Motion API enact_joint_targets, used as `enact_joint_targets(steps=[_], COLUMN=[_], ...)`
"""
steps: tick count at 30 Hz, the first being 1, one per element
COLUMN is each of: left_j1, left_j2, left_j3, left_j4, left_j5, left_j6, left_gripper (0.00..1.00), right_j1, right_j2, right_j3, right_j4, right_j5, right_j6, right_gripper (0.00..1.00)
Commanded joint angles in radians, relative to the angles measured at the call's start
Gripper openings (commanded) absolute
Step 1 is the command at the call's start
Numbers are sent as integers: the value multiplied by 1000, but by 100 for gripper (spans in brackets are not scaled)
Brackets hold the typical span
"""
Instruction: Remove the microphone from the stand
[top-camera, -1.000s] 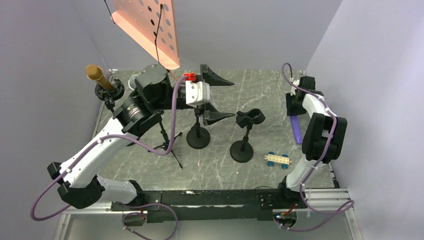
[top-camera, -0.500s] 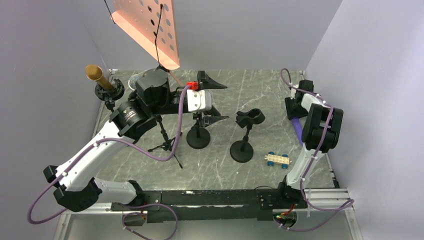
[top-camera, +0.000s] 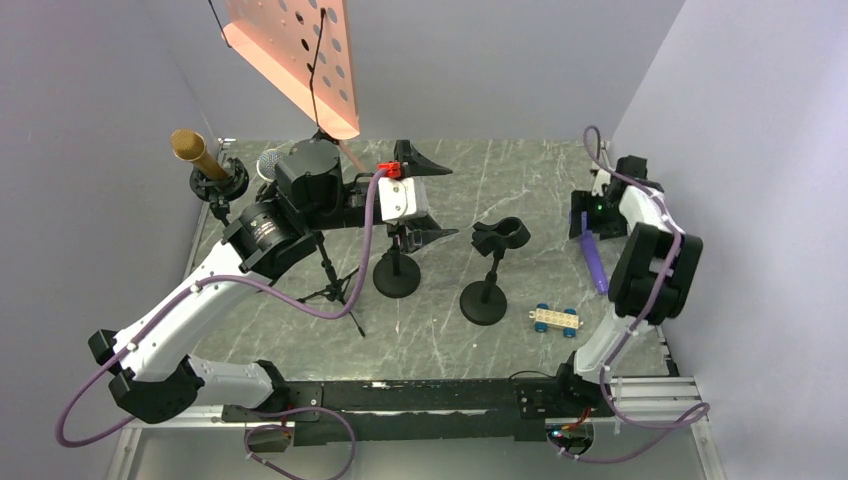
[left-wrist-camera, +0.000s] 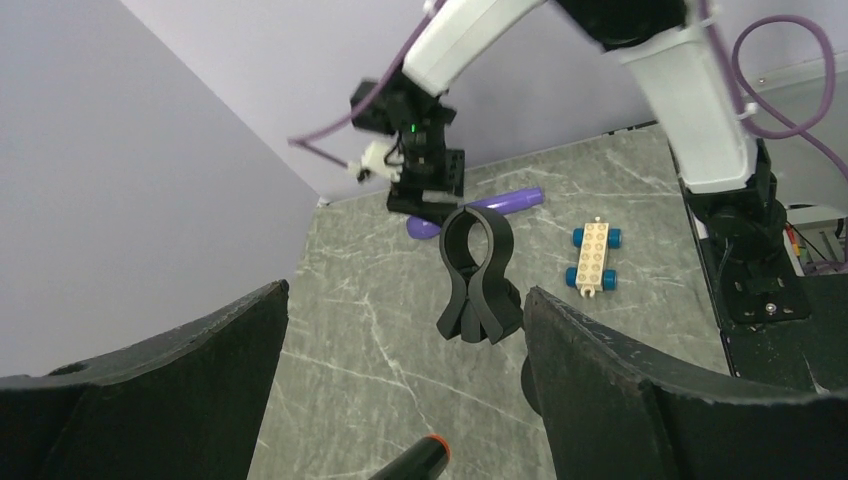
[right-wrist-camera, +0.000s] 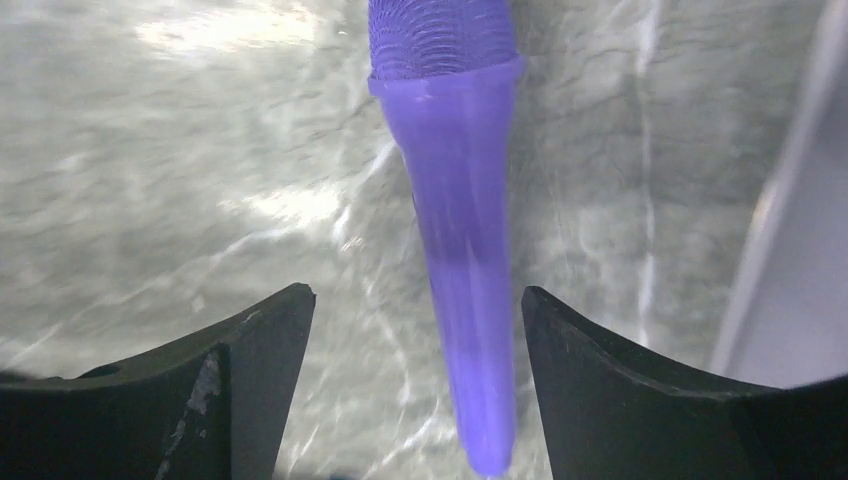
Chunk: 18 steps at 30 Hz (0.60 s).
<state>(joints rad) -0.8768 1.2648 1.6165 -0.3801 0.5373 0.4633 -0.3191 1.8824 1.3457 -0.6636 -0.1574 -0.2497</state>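
A gold microphone (top-camera: 189, 149) sits tilted in a black stand (top-camera: 218, 184) at the far left. A silver-headed microphone (top-camera: 268, 160) on a tripod stand (top-camera: 331, 283) runs under my left arm. Its black tail with an orange ring (left-wrist-camera: 415, 462) shows low between my fingers in the left wrist view. My left gripper (top-camera: 450, 203) is open and empty, above a round-base stand (top-camera: 397, 272). A purple microphone (top-camera: 595, 258) lies flat on the table at the right. My right gripper (top-camera: 589, 214) is open just above its head end, with the microphone (right-wrist-camera: 460, 230) between the jaws.
An empty clip stand (top-camera: 488, 272) stands mid-table and also shows in the left wrist view (left-wrist-camera: 478, 280). A toy brick car (top-camera: 556, 319) lies near the front right. An orange perforated panel (top-camera: 300, 50) hangs at the back. Walls close in on the left and right.
My left arm has shifted slightly and its gripper stays open. My right arm's forearm has swung a little to the right, with the gripper opening over the purple microphone.
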Motion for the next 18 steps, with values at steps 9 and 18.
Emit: enact_joint_targets(steps=[9,18], left_j1=[15,15], left_j2=[-48,-45], left_j3=[-52,-59], left_j4=[33,28], left_j5=[-78,-61], left_j6=[-17,-8], left_gripper=[93,93], right_j1=[0,332], right_j2=[-627,-717], right_j3=[159,322], right_j4=[-242,-510], right_j5=[-710,-859], right_j6=[-219,-384], right_gripper=[86,94])
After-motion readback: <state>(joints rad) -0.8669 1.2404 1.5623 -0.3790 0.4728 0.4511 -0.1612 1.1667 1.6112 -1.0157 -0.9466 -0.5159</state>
